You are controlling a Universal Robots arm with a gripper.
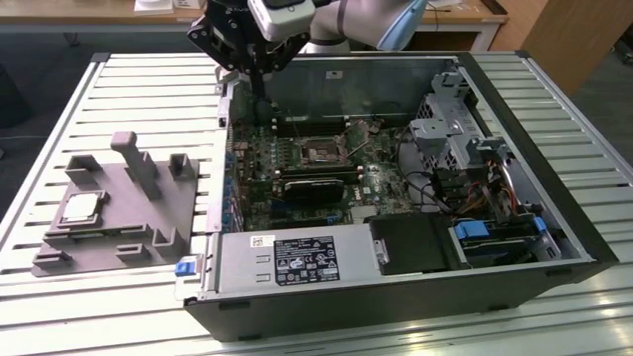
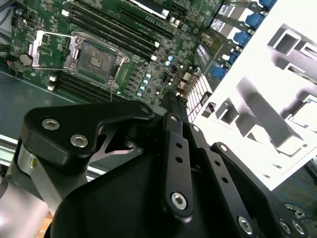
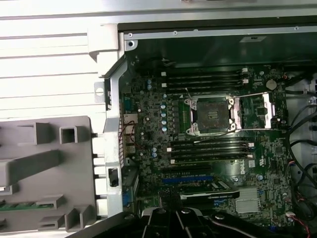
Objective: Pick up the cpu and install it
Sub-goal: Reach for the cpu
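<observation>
The end effector (image 1: 259, 90) is hanging from the arm (image 1: 346, 22) over the far corner of the open computer case (image 1: 346, 78) on the exterior view's left, pointing downward, and in the second wrist view its fingers (image 2: 174, 106) are pressing together with nothing between them, the tips floating above the motherboard (image 1: 262, 159) without touching it. Near it on the board, the socket (image 1: 325, 154) is lying in its black frame with its metal load plate (image 3: 267, 111) swung open beside it, and in both wrist views the socket (image 3: 213, 115) is sitting between rows of long dark memory slots (image 3: 203, 79). Nearer along the board, a black graphics card (image 1: 311, 185) is standing on edge in its slot, and at the case's near edge a grey power supply (image 1: 296, 259) is filling the corner, with a drive cage (image 1: 450, 126) and bundled cables (image 1: 435, 193) taking up the side on the exterior view's right. Outside the case, well apart from the end effector on the exterior view's left, a grey tray (image 1: 129, 222) with upright posts is resting on the slatted metal desk (image 1: 148, 89), just beside the case wall. The cpu (image 1: 81, 208) is lying flat in a square recess of that tray, toward its left side, silver top facing up, untouched by the fingers and a good way from the socket. In the first wrist view the tray (image 3: 44, 168) is showing beside the case's rim
</observation>
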